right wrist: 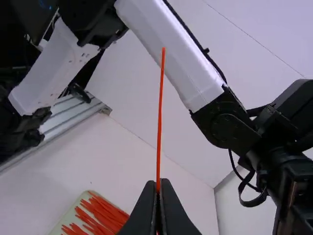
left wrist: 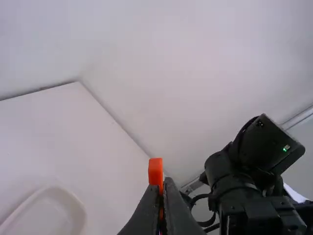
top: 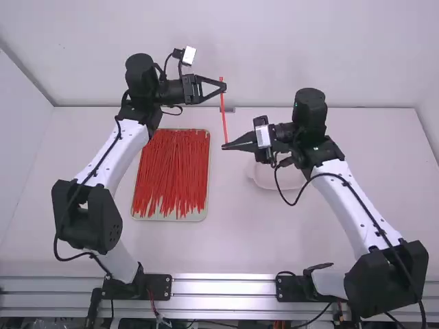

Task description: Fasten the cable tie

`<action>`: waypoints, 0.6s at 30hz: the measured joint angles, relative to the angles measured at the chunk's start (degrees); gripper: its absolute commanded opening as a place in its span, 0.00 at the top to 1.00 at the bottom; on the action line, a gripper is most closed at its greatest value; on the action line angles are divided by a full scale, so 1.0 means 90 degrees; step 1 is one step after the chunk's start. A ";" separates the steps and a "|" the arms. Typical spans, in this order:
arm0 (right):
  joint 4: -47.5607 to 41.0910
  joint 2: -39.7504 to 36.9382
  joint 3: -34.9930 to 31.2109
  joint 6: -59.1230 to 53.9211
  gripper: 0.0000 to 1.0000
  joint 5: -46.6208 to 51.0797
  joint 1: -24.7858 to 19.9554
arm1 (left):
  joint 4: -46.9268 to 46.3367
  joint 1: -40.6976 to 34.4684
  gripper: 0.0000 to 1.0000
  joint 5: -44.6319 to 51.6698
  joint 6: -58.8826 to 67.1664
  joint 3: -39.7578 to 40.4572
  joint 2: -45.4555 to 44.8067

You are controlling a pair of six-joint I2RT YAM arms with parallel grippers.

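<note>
1. Two robot arms hold a single orange cable tie (top: 223,113) upright in the air above the white bench (top: 240,233), just right of a tray (top: 170,218) of spare ties (top: 173,171).
2. The right hand (top: 224,145) is pinched shut on the strap's lower end. The left hand (left wrist: 161,188) is likewise closed tight, with the tie's blocky head (left wrist: 155,171) poking out past its tips.
3. The strap runs straight with no loop formed, so the fastening itself looks not yet begun. This reads as the line-up stage.
4. The next move likely calls for bowing the strap round until the thin tail meets the slot in the head. That is a fine alignment, and a small twist of either wrist could send the tail wide. One hand may have to shift its grip to free the tail.
5. Both hands hang well clear of the bench, with open surface below and towards the front edge. The tighter sides for any swing are three: the back wall (top: 288,48), which appears close behind the left hand; the tray on the bench beside the left arm; and a shallow white dish (left wrist: 46,215) on the bench near the right arm.
</note>
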 measured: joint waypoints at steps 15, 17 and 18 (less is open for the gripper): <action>0.0029 0.0002 -0.0007 -0.0498 1.00 0.0002 -0.0012 | -0.0022 0.0000 0.98 0.0019 0.1698 0.0000 0.0000; 0.0442 0.0005 -0.0010 -0.0080 1.00 -0.0005 -0.0012 | -0.0022 0.0000 0.98 0.0019 0.1858 0.0000 0.0000; 0.0653 0.0002 -0.0012 0.0141 1.00 0.0000 -0.0012 | -0.0015 0.0000 0.98 0.0017 0.1923 0.0000 0.0000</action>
